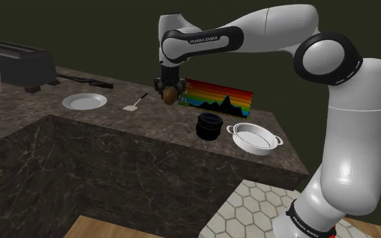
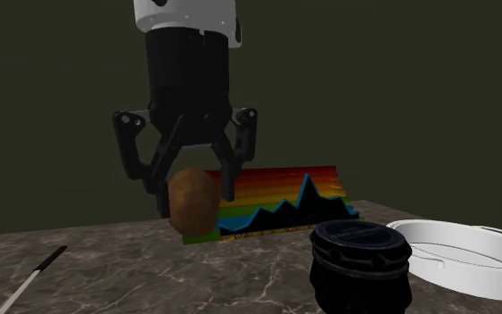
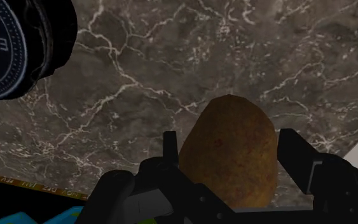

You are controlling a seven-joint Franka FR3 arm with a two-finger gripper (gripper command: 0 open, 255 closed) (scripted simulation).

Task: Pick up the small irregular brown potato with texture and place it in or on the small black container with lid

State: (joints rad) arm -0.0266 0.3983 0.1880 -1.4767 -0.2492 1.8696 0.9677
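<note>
A: Entry one, gripper (image 2: 194, 198)?
B: Clamped on brown potato (image 3: 231, 153), raised above marble counter (image 2: 151, 268).
A: And the black lidded container (image 2: 360, 263)?
B: On counter, just beside white pan (image 2: 472, 254); not touching it.

potato (image 2: 191, 201) between jaws: rough, mottled brown skin, matt. jaws: plain black, smooth, matt. counter (image 2: 195, 276) below jaws: dark stone look, pale marble veining, faint sheen. black container (image 2: 360, 263) on counter, lower than jaws and off to one side: ribbed wall, soft gloss on lid. white pan (image 2: 489, 281) beyond container, farther from jaws: smooth, matt white. arm shell (image 1: 344, 155) above jaws: smooth, glossy white.
</note>
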